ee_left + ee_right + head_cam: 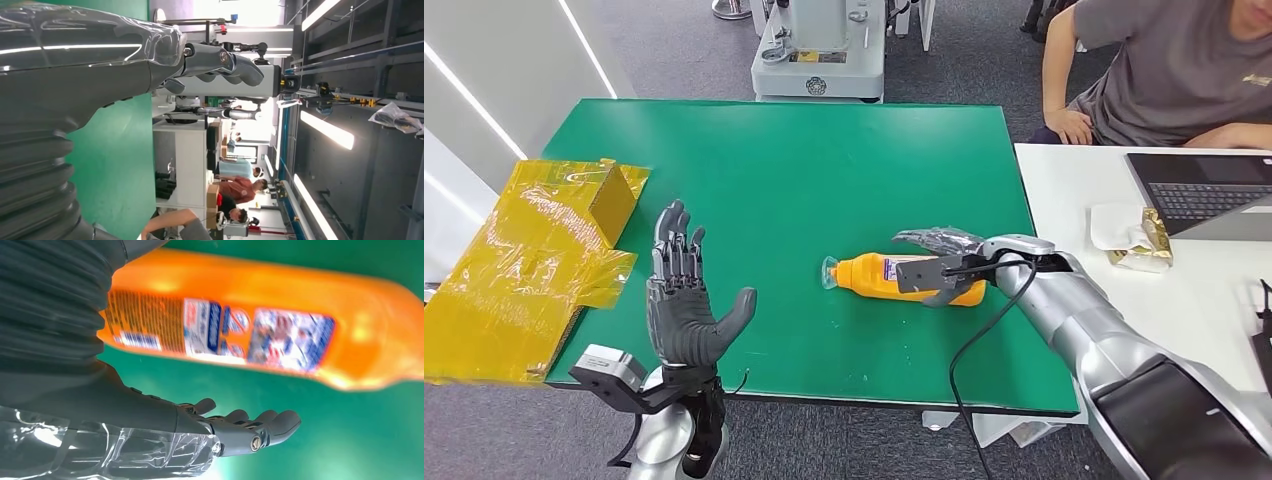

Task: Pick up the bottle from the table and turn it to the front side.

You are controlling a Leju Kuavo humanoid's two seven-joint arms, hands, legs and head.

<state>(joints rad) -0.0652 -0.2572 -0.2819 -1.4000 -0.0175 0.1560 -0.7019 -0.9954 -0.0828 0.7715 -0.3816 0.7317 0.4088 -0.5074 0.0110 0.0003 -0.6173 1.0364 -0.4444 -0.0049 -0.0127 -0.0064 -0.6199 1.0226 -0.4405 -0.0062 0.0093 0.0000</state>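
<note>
At the left edge of the green counter (pixel 754 160) we see a yellow box (pixel 610 196) covered in crumpled yellow plastic wrap (pixel 519 275) that hangs past the counter's side. To the right stands a white desk (pixel 1194 300) carrying an open laptop (pixel 1209 190) and, just beside it, what looks like a gold-wrapped packet (pixel 1146 240) on white paper. A person in a grey shirt (pixel 1174 65) sits behind that desk. Beyond the counter's far edge we see the base of a grey machine (pixel 819 55) on dark carpet.

We cannot read the label on the orange bottle (pixel 280 325), blurred and cut off by the right wrist picture's edges, and the right hand (pixel 939 262) hides its middle in the head view.
</note>
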